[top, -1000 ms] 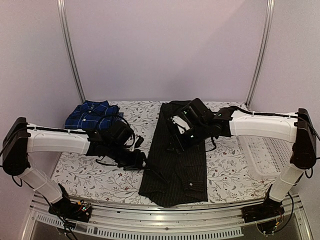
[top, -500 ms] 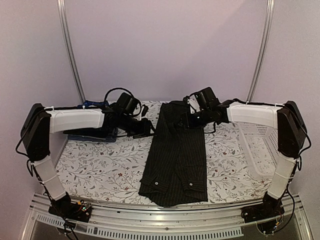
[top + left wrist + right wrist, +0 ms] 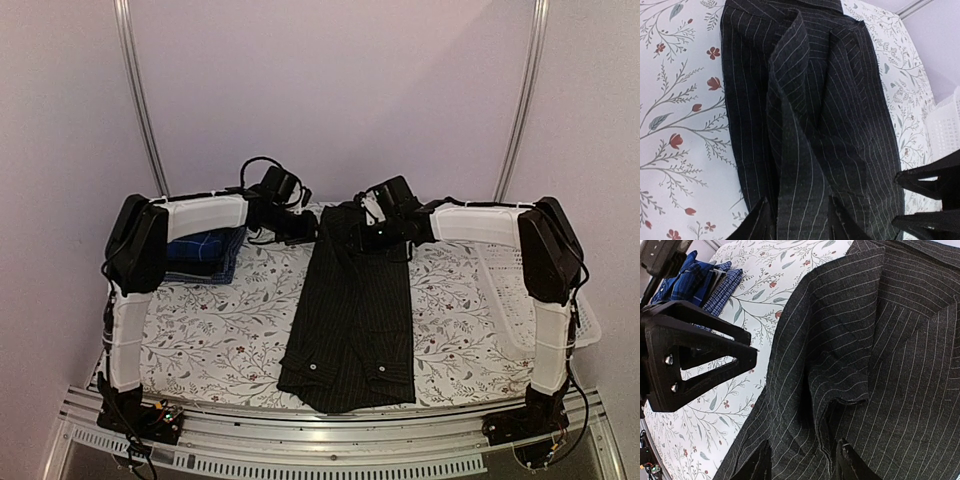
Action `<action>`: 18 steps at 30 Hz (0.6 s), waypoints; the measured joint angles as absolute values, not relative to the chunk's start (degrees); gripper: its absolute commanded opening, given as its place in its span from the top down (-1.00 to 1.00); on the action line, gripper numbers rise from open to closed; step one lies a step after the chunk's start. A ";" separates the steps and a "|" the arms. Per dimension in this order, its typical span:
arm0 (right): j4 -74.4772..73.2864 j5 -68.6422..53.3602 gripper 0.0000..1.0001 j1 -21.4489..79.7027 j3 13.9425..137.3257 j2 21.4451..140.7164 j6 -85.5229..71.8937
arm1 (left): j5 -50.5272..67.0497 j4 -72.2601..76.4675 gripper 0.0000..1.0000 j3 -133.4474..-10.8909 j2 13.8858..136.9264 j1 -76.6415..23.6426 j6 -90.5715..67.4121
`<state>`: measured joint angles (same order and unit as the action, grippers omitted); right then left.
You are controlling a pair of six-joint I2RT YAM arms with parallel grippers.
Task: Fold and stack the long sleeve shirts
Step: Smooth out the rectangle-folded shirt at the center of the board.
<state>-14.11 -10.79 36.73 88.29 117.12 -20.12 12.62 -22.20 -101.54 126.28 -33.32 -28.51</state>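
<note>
A black pinstriped long sleeve shirt (image 3: 350, 320) lies as a long narrow strip down the middle of the table. A folded blue plaid shirt (image 3: 205, 250) sits at the far left, also in the right wrist view (image 3: 695, 280). My left gripper (image 3: 308, 228) is at the shirt's far left corner. In its own view (image 3: 800, 225) the fingers stand apart with a raised fold of pinstripe cloth (image 3: 800, 125) between them. My right gripper (image 3: 372, 238) is over the shirt's far end. Its fingers (image 3: 802, 460) stand apart over a sleeve edge (image 3: 850, 400). Each gripper shows in the other's view (image 3: 695, 360) (image 3: 897, 199).
A white mesh basket (image 3: 520, 290) stands at the right edge of the table, its rim also in the left wrist view (image 3: 947, 125). The table carries a floral cloth (image 3: 220, 330). Metal frame posts rise at the back corners.
Both arms have moved farther toward the shirt's far end. The pinstriped shirt has stayed in place.
</note>
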 measured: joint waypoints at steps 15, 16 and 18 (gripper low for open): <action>-14.59 -10.11 0.56 36.69 93.78 123.70 -21.12 | 16.91 -21.28 0.74 -107.35 133.03 -32.62 -29.39; -14.74 -10.07 0.68 36.69 94.11 124.05 -21.28 | 17.30 -20.99 0.79 -107.46 133.10 -32.60 -29.54; -15.00 -9.74 0.85 36.67 94.63 124.62 -21.41 | 17.72 -20.36 0.84 -107.53 133.12 -32.58 -29.91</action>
<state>-15.00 -9.74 36.67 94.63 124.62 -21.41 17.72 -20.36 -107.53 133.12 -32.58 -29.91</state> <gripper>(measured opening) 0.192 0.116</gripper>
